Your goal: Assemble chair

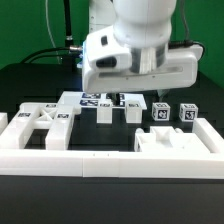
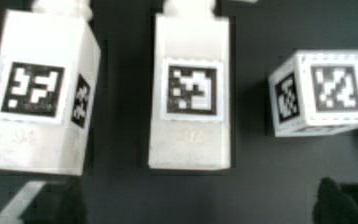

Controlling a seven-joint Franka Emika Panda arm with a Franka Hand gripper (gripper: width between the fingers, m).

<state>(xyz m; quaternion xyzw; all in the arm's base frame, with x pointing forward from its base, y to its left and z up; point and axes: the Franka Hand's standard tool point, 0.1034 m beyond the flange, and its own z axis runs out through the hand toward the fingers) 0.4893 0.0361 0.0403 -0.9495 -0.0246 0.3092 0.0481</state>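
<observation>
Chair parts lie on the black table. In the wrist view two white bars (image 2: 43,95) (image 2: 194,95) stand side by side, each with a black-and-white tag, and a small tagged cube (image 2: 318,92) sits beside them. My gripper (image 2: 190,206) hangs above them, open and holding nothing, with its dark fingertips (image 2: 30,205) at the picture's edge. In the exterior view the same bars (image 1: 103,113) (image 1: 131,111) lie under the arm's hand (image 1: 135,60), and two cubes (image 1: 160,112) (image 1: 186,113) sit toward the exterior view's right. A cut-out panel (image 1: 45,122) lies at the exterior view's left.
A long low white border wall (image 1: 110,162) runs along the front of the work area. Another blocky white part (image 1: 165,142) rests just behind it at the exterior view's right. The marker board (image 1: 92,99) lies behind the bars.
</observation>
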